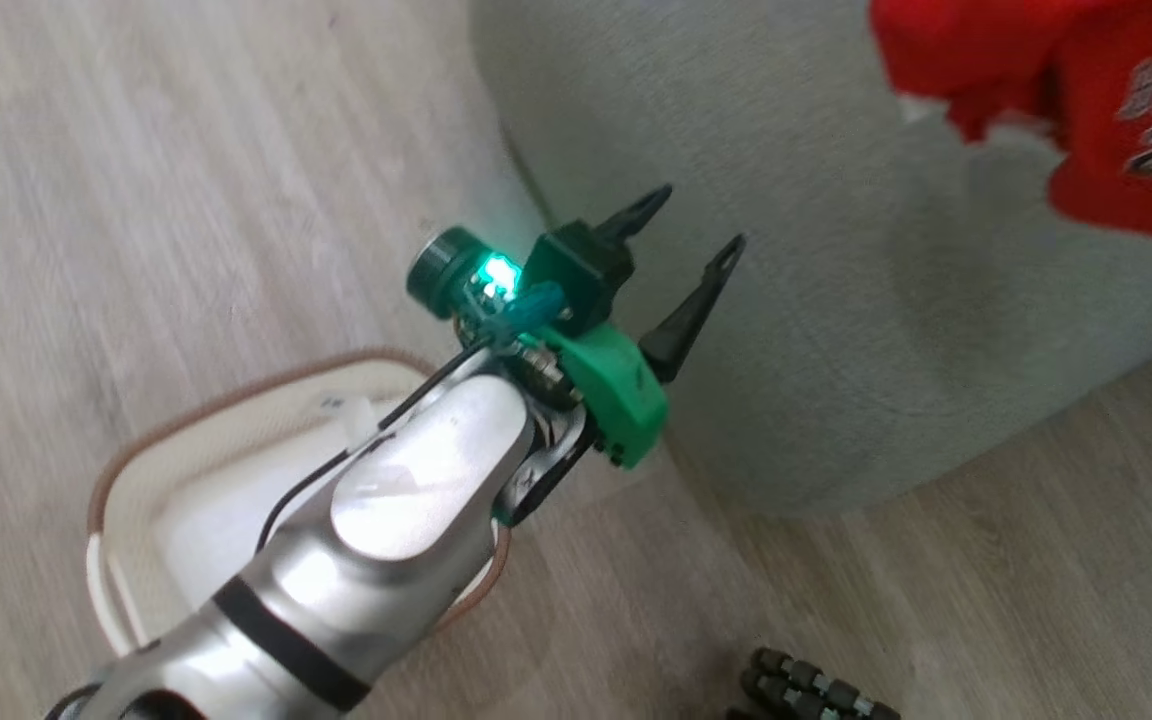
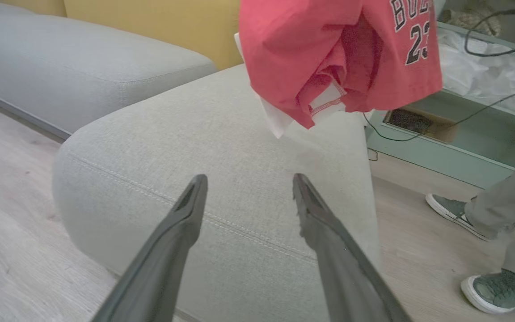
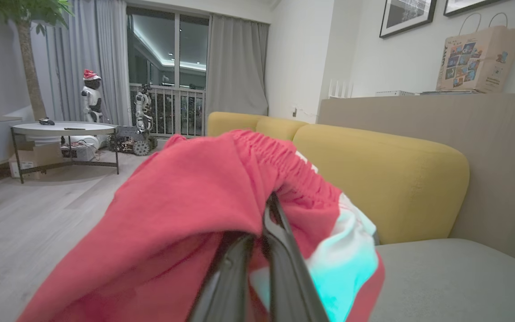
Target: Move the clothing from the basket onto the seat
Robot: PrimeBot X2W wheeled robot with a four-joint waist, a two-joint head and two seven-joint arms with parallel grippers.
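The right claw, pinched shut on the clothing above the seat, should lower it well inboard before letting go; the left claw stands wide, empty.

I note my left forearm: polished silver shell, one black band, thin black cable along it. Green plastic wrist mount, teal light glowing. My left gripper: two dark tapered fingers, slotted tips.
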